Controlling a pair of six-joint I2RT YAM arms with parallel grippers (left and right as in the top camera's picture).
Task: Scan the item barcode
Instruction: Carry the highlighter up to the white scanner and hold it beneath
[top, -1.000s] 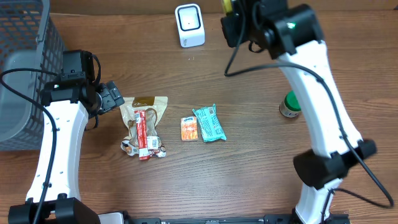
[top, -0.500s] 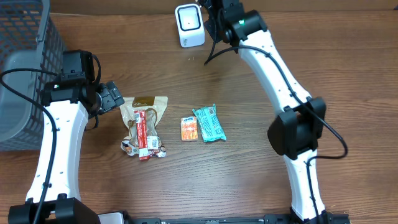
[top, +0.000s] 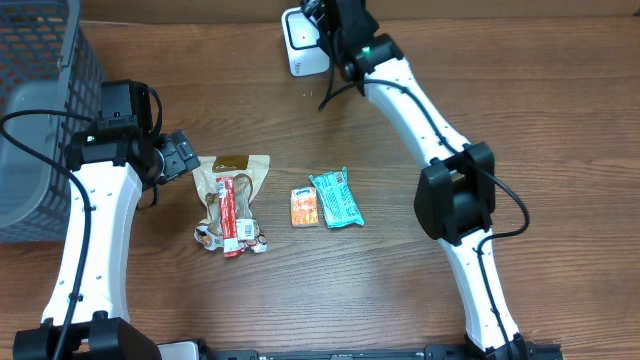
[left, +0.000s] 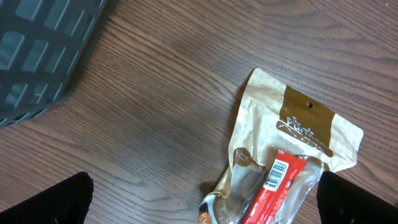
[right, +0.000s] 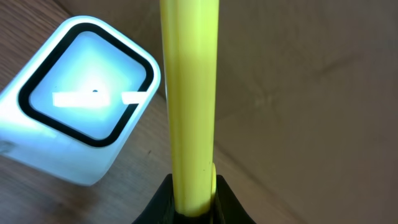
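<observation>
Overhead: wood-grain table (top: 300, 300), grey basket (top: 60, 50) left, scanner (top: 298, 45) rear.

Tabletop count: we find one white scanner (top: 300, 50), one grey basket (top: 60, 60), one tan pouch (top: 245, 165), one red packet (top: 230, 205) lying on it, one orange packet (top: 304, 207), one teal packet (top: 336, 198). We also note one yellow tube (right: 188, 93). Packets total: three.

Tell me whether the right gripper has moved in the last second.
Yes. The right gripper, shut on a yellow item, has swung left in the overhead view, up to the white scanner.
</observation>
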